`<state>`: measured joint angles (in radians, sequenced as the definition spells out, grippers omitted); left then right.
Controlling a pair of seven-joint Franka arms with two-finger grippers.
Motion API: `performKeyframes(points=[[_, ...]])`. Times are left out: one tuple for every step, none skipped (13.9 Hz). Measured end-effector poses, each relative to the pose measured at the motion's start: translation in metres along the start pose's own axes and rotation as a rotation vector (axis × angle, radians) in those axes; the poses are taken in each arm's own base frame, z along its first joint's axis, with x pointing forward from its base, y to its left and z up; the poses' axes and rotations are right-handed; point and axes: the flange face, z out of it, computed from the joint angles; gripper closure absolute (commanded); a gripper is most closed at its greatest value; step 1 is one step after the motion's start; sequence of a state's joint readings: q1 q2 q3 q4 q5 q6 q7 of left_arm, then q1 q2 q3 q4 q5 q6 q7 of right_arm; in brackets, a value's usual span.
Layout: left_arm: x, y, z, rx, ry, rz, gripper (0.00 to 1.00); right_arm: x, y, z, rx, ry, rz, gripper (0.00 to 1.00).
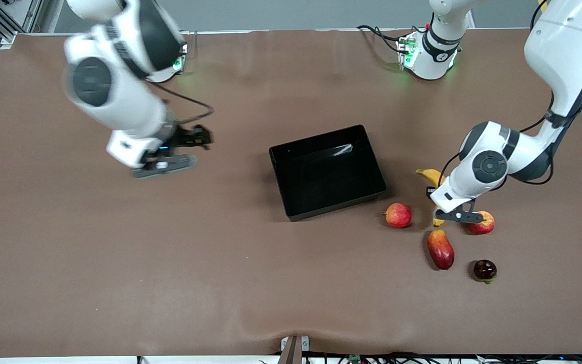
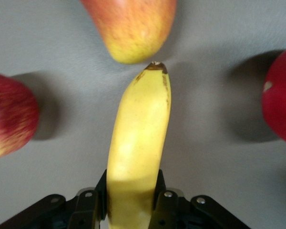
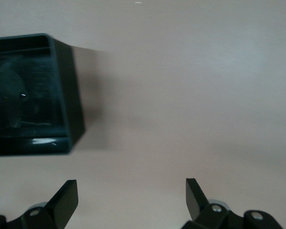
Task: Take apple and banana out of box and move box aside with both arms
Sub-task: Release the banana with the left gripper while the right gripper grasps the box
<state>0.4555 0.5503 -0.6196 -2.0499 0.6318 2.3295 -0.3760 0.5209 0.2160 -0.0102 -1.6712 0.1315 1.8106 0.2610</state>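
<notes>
The yellow banana point(image 1: 431, 175) is held just above the table beside the black box point(image 1: 327, 172), toward the left arm's end. My left gripper point(image 1: 453, 215) is low over its middle and shut on it; in the left wrist view the fingers point(image 2: 168, 200) press both sides of the banana point(image 2: 140, 138). The small dark purple mangosteen sits nearer the front camera than the banana, apart from the gripper. My right gripper point(image 1: 167, 164) is open and empty above bare table toward the right arm's end. Its wrist view point(image 3: 132, 195) shows the box's corner point(image 3: 66, 119) ahead.
A paler red apple point(image 1: 398, 215) lies between the box and the banana, and shows in the left wrist view point(image 2: 281, 95). Another red-yellow apple point(image 1: 483, 222) is beside my left gripper. A red-orange mango point(image 1: 441, 248) lies just off the banana's tip point(image 2: 133, 28).
</notes>
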Motion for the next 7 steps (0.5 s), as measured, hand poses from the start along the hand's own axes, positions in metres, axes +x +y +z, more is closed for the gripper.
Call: performKeyframes(points=[[0.000,0.003,0.006,0.006,0.007,0.024,1.00,0.003,-0.024,0.018,0.000,0.015,-0.020,0.00],[0.001,0.005,0.010,0.010,0.013,0.047,1.00,0.006,-0.045,0.036,0.001,0.031,-0.035,0.00],[0.001,0.007,0.012,0.010,0.019,0.078,1.00,0.009,-0.066,0.057,0.004,0.049,-0.042,0.00],[0.001,0.008,0.012,0.008,0.024,0.119,1.00,0.010,-0.088,0.079,0.005,0.063,-0.041,0.00],[0.002,0.008,0.012,0.007,0.029,0.166,1.00,0.010,-0.109,0.102,0.007,0.076,-0.038,0.00],[0.003,0.007,0.011,0.005,0.036,0.208,0.99,0.009,-0.126,0.124,0.010,0.089,-0.041,0.00],[0.004,0.006,0.011,0.001,0.047,0.241,0.96,0.008,-0.140,0.144,0.011,0.096,-0.049,0.00]])
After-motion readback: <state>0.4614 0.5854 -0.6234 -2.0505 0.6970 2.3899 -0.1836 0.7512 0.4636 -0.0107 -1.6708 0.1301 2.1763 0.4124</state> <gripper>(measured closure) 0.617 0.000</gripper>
